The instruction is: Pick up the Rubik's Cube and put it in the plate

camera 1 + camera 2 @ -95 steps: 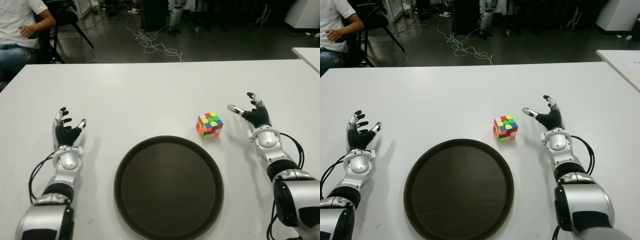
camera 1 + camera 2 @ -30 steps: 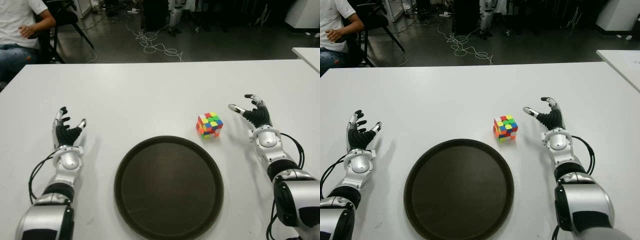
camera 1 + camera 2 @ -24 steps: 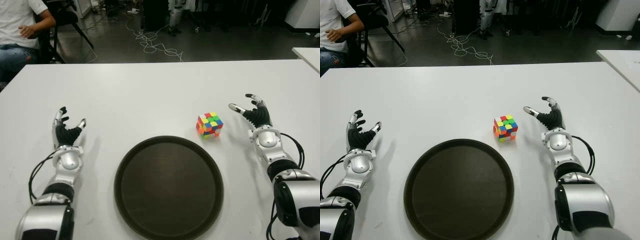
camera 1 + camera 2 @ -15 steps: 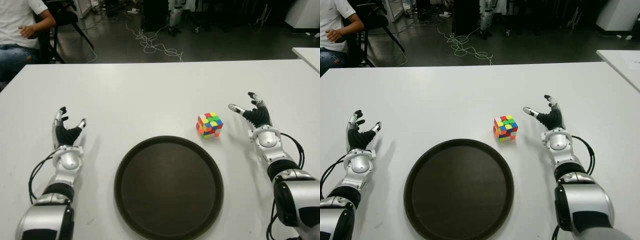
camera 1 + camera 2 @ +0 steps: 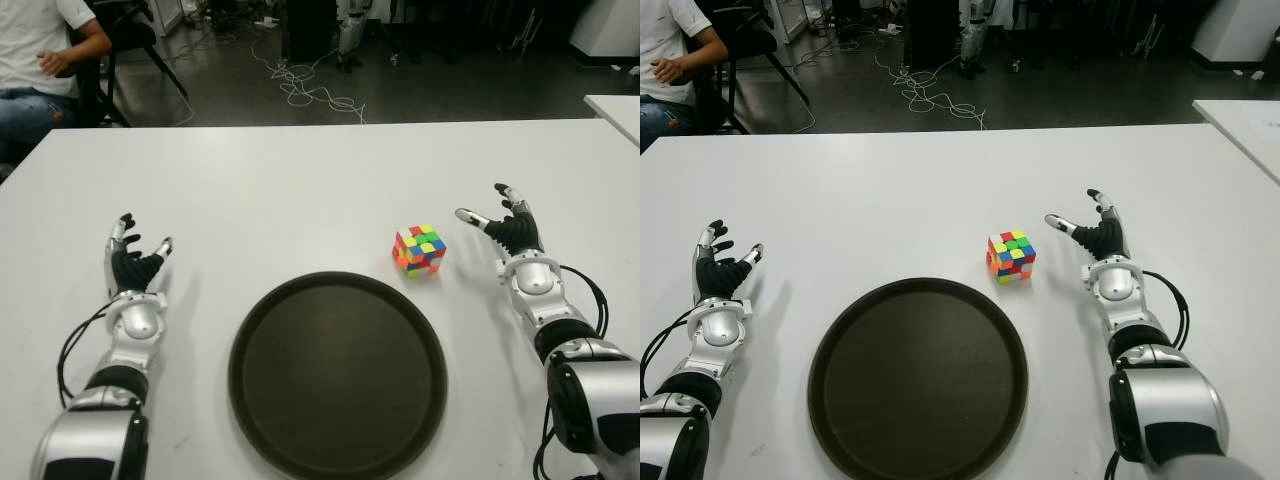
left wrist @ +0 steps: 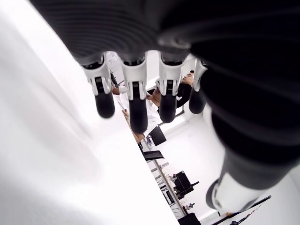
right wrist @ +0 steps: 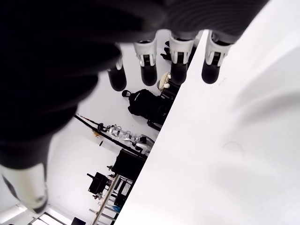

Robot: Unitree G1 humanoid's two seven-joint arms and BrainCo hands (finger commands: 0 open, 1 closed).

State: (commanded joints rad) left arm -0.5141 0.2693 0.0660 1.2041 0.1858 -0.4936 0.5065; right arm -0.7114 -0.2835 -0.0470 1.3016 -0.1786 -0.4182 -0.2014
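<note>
Cube (image 5: 419,250), a Rubik's, sits untouched on the white bench (image 5: 300,190), just beyond the plate (image 5: 337,375) rim; right hand (image 5: 508,229) near the cube's right, fingers spread, likely readied to grasp; left hand (image 5: 132,262) well left of the plate, spread, empty; person (image 5: 45,50) seated beyond the bench; cables (image 5: 310,92) on the floor.

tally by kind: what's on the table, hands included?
Rubik's Cube: 1, on the white table, just beyond the plate's rim
Plate: 1, dark and round, nothing in it
Robot hands: 2, left hand left of the plate, right hand right of the cube, both open
Total: 4
</note>
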